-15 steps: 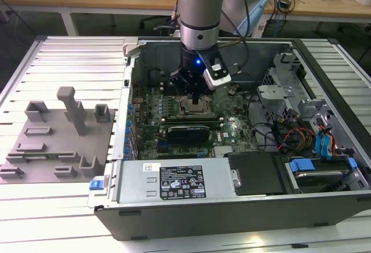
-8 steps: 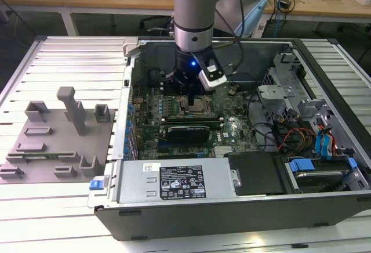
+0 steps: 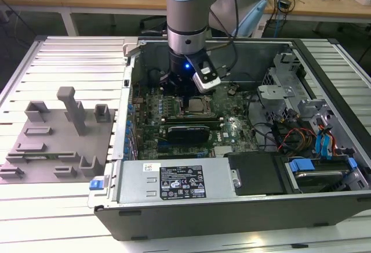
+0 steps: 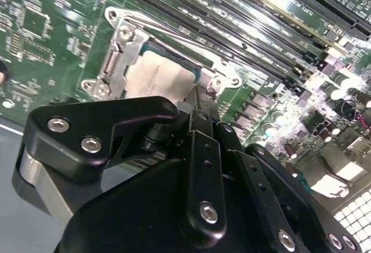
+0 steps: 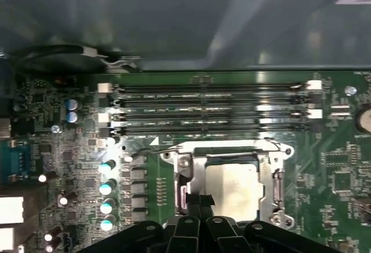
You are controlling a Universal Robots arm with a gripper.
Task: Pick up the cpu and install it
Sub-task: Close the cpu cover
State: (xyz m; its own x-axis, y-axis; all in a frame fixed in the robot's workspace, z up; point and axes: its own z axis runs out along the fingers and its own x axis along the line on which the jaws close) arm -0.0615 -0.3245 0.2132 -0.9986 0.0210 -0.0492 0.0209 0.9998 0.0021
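The jaws are closed, their tips brought together with nothing to be seen between them, and the gripper (image 5: 195, 199) hangs low over the motherboard (image 5: 348, 166) inside the open computer case (image 3: 174, 215). From where I stand, the cpu (image 5: 232, 186) is not in its grasp. It lies flat in the socket, its pale silvery top facing up, with the metal socket frame (image 5: 275, 177) around it. In the first wrist view the black fingertips (image 5: 200, 201) come down right at one edge of the chip, over the side of the frame; whether they actually touch it I cannot tell. The second wrist view looks past the gripper's dark linkages, which converge to a point just beside the cpu's near edge. Beyond the socket run four long memory slots (image 5: 203, 99) side by side, and a row of small blue-topped capacitors (image 5: 107, 186) stands just off to one side of it. In the exterior view the arm (image 3: 185, 9) reaches straight down into the case, a small blue light (image 3: 186, 65) glowing on its wrist, and the chip shows just below the tool. A grey box with a large black label (image 3: 174, 183) sits along the near wall of the case. On the slatted metal table (image 3: 58, 212), at the exterior view's left and well apart from the case, rests a grey plastic fixture (image 3: 52, 143) with upright blocks and shallow pockets. A wooden bench (image 3: 87, 0) with cables on it runs along behind.
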